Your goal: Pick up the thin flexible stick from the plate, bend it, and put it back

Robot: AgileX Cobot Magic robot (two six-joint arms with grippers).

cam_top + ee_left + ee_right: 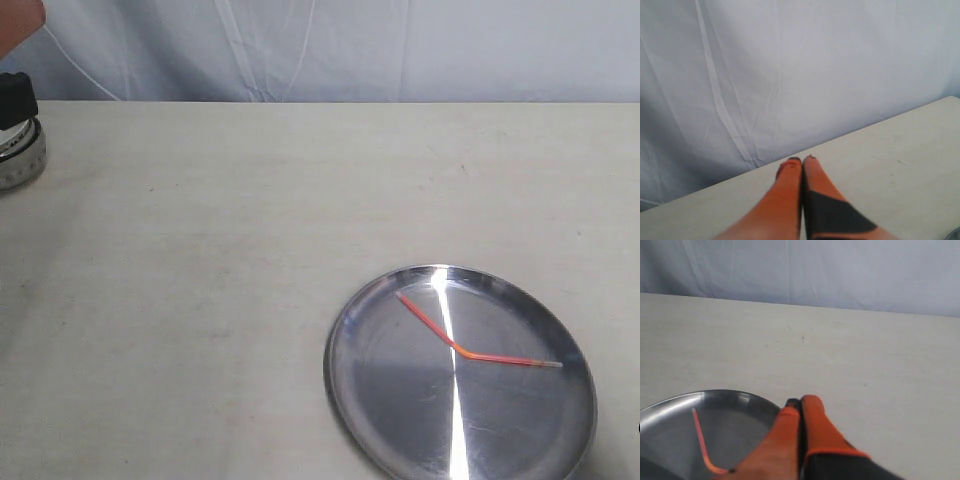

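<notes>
The thin flexible stick (470, 347) lies on the plate (400, 420), kinked at mid-length into a shallow V, its pale tip pointing right. In the right wrist view the stick (699, 440) shows on the plate (740, 405) beside my right gripper (801, 403), whose orange fingers are pressed together with nothing between them. My left gripper (802, 160) is also shut and empty, held over the table near the backdrop, far from the plate. Only a bit of the left arm (18, 100) shows at the exterior view's left edge.
A white cloth backdrop (330, 50) hangs behind the pale table (220, 250). The plate sits near the table's front right.
</notes>
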